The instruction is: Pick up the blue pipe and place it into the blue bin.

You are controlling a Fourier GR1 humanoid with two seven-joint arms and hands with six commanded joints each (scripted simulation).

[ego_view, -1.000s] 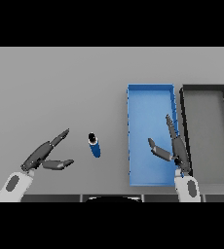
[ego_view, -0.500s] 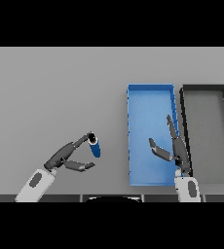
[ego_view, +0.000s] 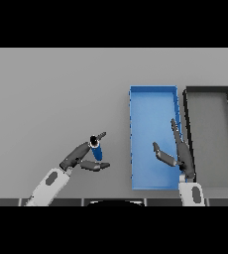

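A short blue pipe (ego_view: 96, 149) with a dark open end stands upright on the grey table left of the blue bin (ego_view: 152, 99). My left hand (ego_view: 79, 156) is right at the pipe, fingers stretched behind it and thumb in front of it, touching but not closed round it. The right hand (ego_view: 178, 153) hovers open over the bin's right side, fingers pointing away from me.
A dark grey bin (ego_view: 208, 92) stands directly right of the blue one, their long walls side by side. Both bins reach close to the table's near edge.
My left hand has travelled right across the table and now brackets the pipe. The pipe and the right hand have stayed where they were.
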